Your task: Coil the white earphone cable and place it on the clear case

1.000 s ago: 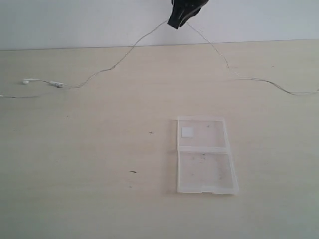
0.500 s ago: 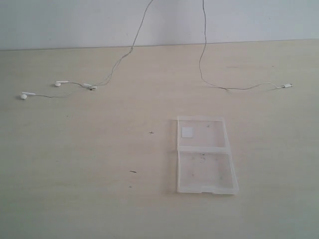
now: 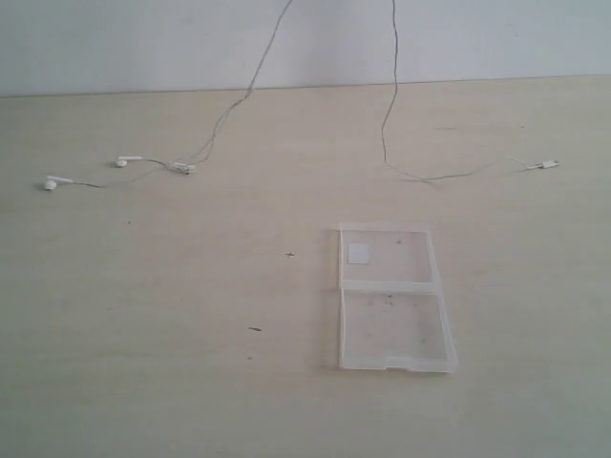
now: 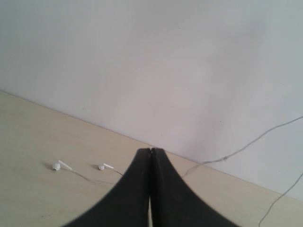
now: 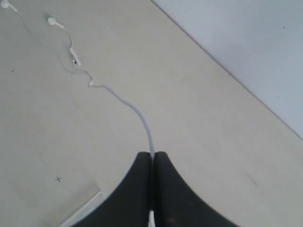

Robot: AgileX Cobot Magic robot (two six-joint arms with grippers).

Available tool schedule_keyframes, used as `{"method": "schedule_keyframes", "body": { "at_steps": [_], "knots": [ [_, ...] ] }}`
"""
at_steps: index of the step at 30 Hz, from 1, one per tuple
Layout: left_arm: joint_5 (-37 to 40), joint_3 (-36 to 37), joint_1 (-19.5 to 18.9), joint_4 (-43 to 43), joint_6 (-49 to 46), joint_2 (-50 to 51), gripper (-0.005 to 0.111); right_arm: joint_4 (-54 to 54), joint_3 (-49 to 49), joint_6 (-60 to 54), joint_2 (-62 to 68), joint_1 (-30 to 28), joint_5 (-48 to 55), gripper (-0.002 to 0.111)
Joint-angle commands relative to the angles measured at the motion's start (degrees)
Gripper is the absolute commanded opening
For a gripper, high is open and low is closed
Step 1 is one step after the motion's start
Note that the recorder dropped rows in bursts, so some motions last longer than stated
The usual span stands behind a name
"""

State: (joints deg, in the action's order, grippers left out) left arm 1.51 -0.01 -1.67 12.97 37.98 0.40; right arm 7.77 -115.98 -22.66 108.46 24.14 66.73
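White earphone cable (image 3: 384,143) hangs lifted mid-span; earbuds (image 3: 50,182) left, plug (image 3: 546,165) right.

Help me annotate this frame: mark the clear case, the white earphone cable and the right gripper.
clear case (image 3: 396,334), exterior view, bare floor of near half.
white earphone cable (image 3: 546,164), exterior view, its plug end.
right gripper (image 5: 152,154), right wrist view, between its shut fingertips.

Item 1, your left hand (image 4: 150,151): two black fingers (image 4: 135,189) were pressed flat together, tips meeting, with nothing visible between them.

Item 2, your right hand (image 5: 152,155): its black fingers were also closed tip to tip, pinching the white earphone cable (image 5: 128,104). The hand was held high and angled down toward the surface (image 5: 213,142).
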Motion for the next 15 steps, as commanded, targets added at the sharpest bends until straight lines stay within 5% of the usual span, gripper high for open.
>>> {"method": "schedule_keyframes", "body": {
  "at_steps": [1, 6, 15],
  "knots": [
    [-0.18, 0.01, 0.41, -0.14, -0.24, -0.4, 0.0, 1.46, 12.63, 2.02, -8.59, -0.13, -14.31, 0.0],
    [-0.18, 0.01, 0.41, -0.14, -0.24, -0.4, 0.0, 7.87, 29.54, 0.21, -21.91, -0.13, -30.93, 0.0],
    [-0.18, 0.01, 0.41, -0.14, -0.24, -0.4, 0.0, 22.85, 43.4, -14.71, -30.39, -0.13, -38.64, 0.0]
  ]
}}
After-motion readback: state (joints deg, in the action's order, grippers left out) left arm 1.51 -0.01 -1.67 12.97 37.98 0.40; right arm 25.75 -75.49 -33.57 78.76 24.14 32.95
